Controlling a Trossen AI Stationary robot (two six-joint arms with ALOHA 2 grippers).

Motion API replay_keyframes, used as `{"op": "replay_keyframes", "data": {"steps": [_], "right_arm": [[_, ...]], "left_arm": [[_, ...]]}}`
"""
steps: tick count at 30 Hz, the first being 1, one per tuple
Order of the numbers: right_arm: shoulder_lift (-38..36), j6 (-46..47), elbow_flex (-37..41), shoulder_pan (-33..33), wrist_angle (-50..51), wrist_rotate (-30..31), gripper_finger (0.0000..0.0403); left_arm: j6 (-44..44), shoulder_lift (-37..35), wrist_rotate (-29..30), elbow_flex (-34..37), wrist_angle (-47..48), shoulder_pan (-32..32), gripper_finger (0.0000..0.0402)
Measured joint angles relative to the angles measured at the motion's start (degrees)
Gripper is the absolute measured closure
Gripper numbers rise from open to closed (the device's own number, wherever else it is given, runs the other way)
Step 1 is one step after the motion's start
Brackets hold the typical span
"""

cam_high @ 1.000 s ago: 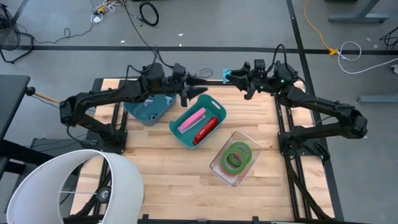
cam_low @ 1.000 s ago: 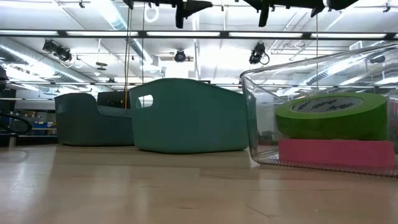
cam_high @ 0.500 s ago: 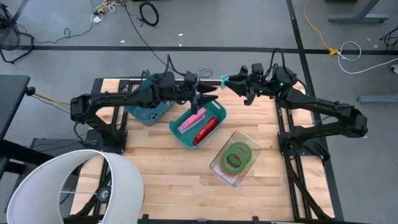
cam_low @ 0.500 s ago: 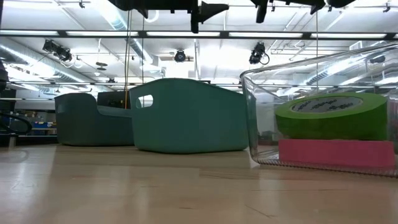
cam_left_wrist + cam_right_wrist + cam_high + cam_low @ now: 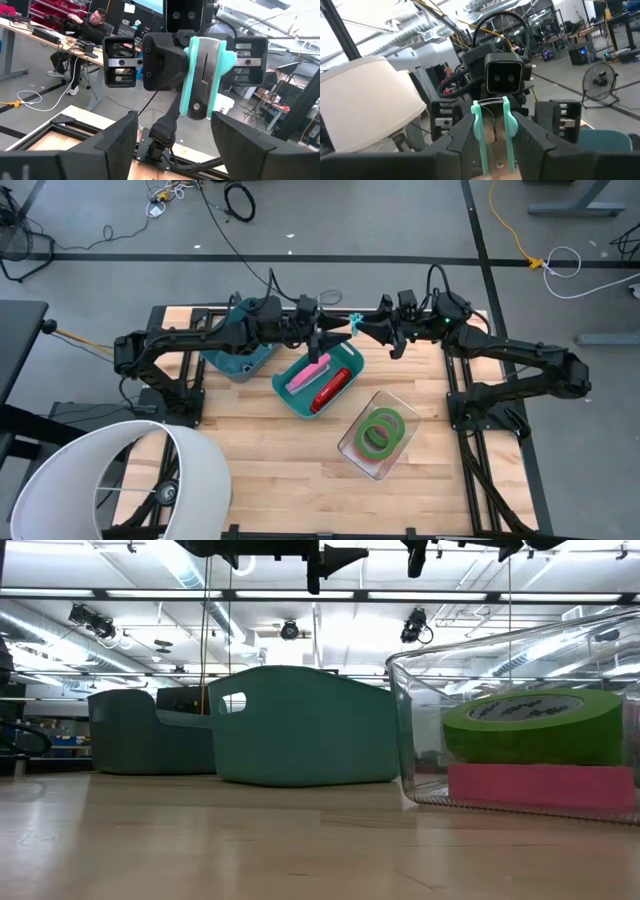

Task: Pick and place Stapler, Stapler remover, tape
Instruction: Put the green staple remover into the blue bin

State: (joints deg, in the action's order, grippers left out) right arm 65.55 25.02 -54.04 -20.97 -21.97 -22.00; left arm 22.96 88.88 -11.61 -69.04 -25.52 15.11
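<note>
Now the two grippers are seen facing each other above the far edge of the wooden table [image 5: 250, 450], just beyond the teal bin [image 5: 292, 398]. A teal stapler remover [image 5: 355, 320] is clamped between the fingers of the right gripper [image 5: 366, 326], its end pointing toward the left arm. In the left wrist view the stapler remover [image 5: 204, 76] is shown head-on, with the left gripper's own fingers [image 5: 117, 137] spread wide on either side of it and not touching it. In the right wrist view the remover [image 5: 492, 131] is pinched between the right fingers [image 5: 462, 135], and the left arm's camera block is faced directly. The left gripper [image 5: 336, 330] is held with its jaws apart, its tips just beside the remover.

Below them, in the teal bin, a red stapler [image 5: 331, 389] and a pink stapler [image 5: 309, 372] are laid side by side. Nearer and to the right, green tape [image 5: 381, 430] is stacked inside a clear container [image 5: 352, 450]; in the low view a green roll [image 5: 532, 727] is seen resting on a pink one [image 5: 540, 785]. A darker blue-grey bin [image 5: 232, 361] is set at the far left, partly covered by the left arm. A large white lampshade-like object [image 5: 120, 480] is seen at the near left corner. A seated person [image 5: 90, 30] is visible in the room beyond.
</note>
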Motion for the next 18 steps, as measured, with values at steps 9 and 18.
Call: {"op": "replay_keyframes", "data": {"steps": [9, 18], "right_arm": [[2.89, 0.17, 0.00, 0.26, -0.27, 0.12, 0.0285], [5.48, 0.17, 0.00, 0.43, -1.47, 0.75, 0.0285]], "left_arm": [[-0.04, 0.00, -0.96, 0.00, 0.08, 0.00, 0.0086], [-1.38, 0.00, -1.07, 0.00, 1.77, 0.00, 0.0083]]}}
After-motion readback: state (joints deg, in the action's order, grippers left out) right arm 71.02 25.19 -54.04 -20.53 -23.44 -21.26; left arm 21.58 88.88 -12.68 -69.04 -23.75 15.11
